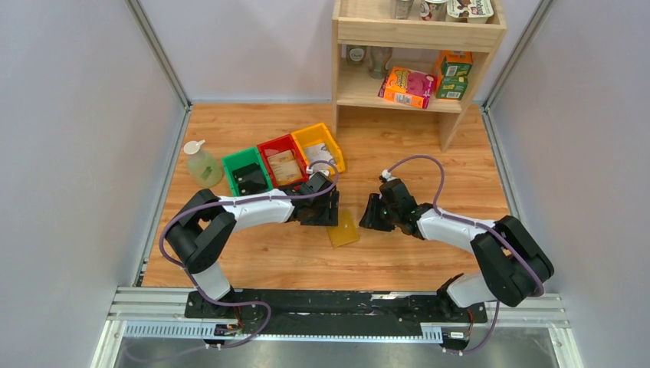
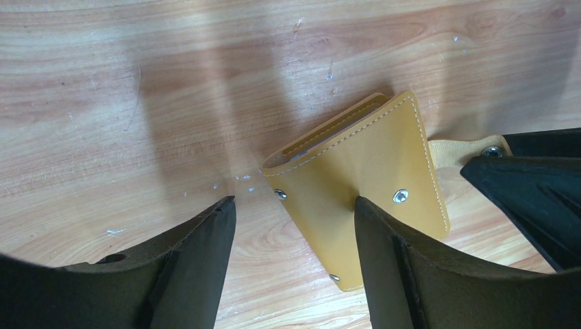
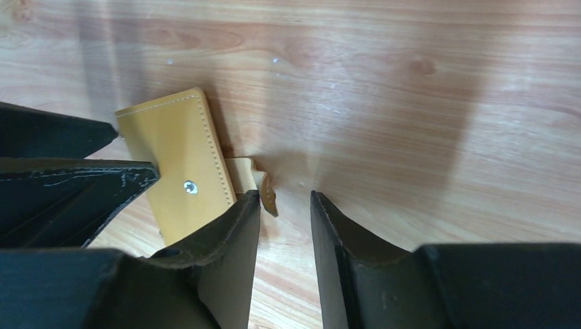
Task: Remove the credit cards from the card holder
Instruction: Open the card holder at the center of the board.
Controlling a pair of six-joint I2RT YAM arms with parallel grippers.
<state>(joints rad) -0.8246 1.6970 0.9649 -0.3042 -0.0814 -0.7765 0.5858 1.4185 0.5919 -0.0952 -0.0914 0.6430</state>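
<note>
The card holder (image 1: 343,228) lies folded shut on the worktop (image 1: 253,261), between the two sets of jaws and just ahead of each; its inside is hidden.

The left jaws stand wide open and grip nothing. The holder's near corner sits in the gap between the fingers (image 2: 199,267). One finger is well clear of it and the other overlaps its snap-studded cover, but I cannot tell whether that finger presses down.

The right jaws are parted by a narrow gap with the end of the holder's strap tab between them, and they hold nothing. The holder lies off to their inner side. Its strap tab (image 3: 241,171) curls up just beside the tip of the nearer finger (image 3: 233,260).
</note>
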